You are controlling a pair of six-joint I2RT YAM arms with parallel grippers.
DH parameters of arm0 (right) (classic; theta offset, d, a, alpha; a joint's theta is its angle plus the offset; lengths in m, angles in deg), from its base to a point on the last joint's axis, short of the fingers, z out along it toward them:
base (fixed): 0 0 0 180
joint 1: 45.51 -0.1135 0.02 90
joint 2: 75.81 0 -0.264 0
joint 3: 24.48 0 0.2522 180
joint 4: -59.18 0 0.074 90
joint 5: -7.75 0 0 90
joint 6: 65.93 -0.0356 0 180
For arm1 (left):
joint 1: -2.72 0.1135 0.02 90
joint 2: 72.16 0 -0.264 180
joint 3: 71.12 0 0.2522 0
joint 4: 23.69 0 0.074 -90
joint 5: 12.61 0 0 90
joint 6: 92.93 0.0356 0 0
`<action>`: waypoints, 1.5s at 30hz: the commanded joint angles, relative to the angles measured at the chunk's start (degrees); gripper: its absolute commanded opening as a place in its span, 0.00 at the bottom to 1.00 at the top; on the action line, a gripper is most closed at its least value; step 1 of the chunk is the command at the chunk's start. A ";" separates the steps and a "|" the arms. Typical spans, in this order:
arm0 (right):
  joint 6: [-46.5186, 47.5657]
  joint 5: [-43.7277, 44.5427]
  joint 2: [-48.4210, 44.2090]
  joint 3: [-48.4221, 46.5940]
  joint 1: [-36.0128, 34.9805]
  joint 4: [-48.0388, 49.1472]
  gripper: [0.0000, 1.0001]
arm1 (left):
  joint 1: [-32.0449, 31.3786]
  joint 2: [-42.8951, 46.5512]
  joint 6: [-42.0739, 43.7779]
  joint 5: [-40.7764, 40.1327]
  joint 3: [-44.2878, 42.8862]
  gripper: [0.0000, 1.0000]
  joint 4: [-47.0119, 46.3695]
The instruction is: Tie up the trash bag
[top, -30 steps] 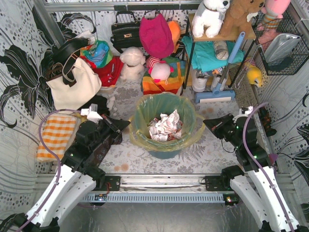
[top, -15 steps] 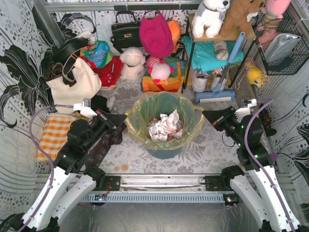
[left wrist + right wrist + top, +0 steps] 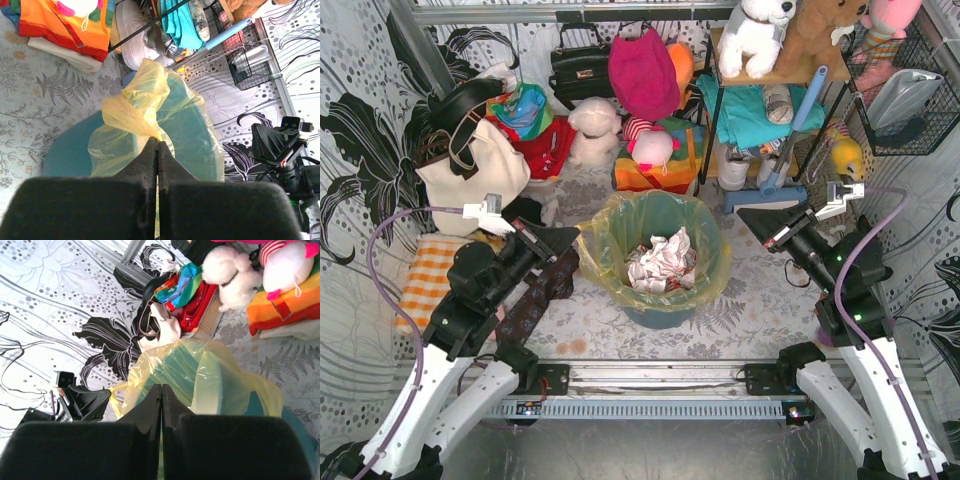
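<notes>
Black-and-white flower-print walls (image 3: 360, 150) close in a fern-patterned floor cloth (image 3: 740, 320). At its centre stands the teal bin (image 3: 655, 315), lined by the trash bag (image 3: 600, 235), with crumpled paper (image 3: 660, 262) lying inside. The left gripper (image 3: 575, 237), at the bin's nine o'clock, is clamped on a bunched fold of the yellow rim; its wrist view shows film caught in the seam between the fingers. The right gripper (image 3: 742, 213), at about two o'clock, is likewise pressed together. Its tips are clear of the film and hold nothing. We read this as the gathering step: one side of the rim is held and there is no knot yet. Next we would need to grip the other side too, lift both folds clear of the bin and cross them over the middle — gently, since such thin film likely tears.
</notes>
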 commanded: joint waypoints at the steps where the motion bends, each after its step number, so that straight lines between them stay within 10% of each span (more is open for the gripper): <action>1: 2.45 -2.05 1.23 -2.92 0.20 2.33 0.00 | -0.08 -0.73 3.06 -0.28 -2.07 0.00 -2.35; 7: 3.13 6.61 5.89 -6.30 0.18 -22.79 0.09 | -0.09 -2.72 2.45 -0.46 -0.70 0.00 0.11; 12: 1.55 2.55 6.46 -1.47 0.18 -22.54 0.42 | -0.06 -4.14 2.74 1.14 -0.86 0.00 0.56; 18: 1.18 -0.06 7.21 2.02 0.18 -23.44 0.49 | -0.08 -4.52 2.73 1.79 -0.68 0.00 0.38; 26: -2.71 -5.52 7.08 7.02 0.18 -15.48 0.42 | -0.06 -4.77 2.60 2.33 -1.03 0.00 0.37; 32: -3.20 -5.07 5.74 7.53 0.18 -15.59 0.00 | -0.09 -5.30 2.99 4.75 -1.49 0.00 -0.01; 45: 1.40 -5.21 1.01 1.22 0.18 -10.94 0.00 | -0.09 -6.93 6.38 10.33 -6.46 0.00 -0.56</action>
